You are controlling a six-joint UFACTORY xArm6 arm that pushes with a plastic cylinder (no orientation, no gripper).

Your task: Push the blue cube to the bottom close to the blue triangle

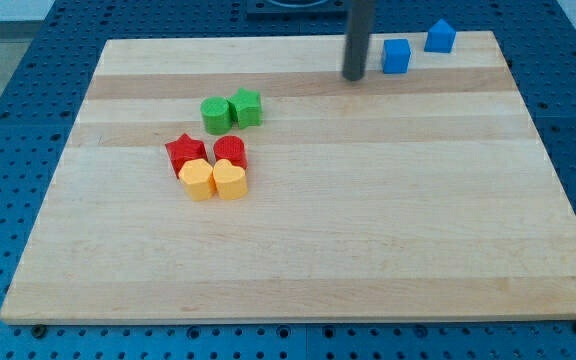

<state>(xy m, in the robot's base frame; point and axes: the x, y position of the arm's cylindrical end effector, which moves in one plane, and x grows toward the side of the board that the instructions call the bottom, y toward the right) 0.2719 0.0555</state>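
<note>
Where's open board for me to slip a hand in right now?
Open: everything right of the yellow blocks and below the blue cube. Crowded: red, yellow and green blocks at the view's left; my tip just left of the cube, blue triangle top right.

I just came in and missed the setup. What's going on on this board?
My tip stands near the view's top, just left of the blue cube, with a narrow gap between them. The blue triangle sits up and right of the cube, apart from it. Two green blocks, two red blocks and two yellow blocks cluster at centre-left, untouched.
</note>
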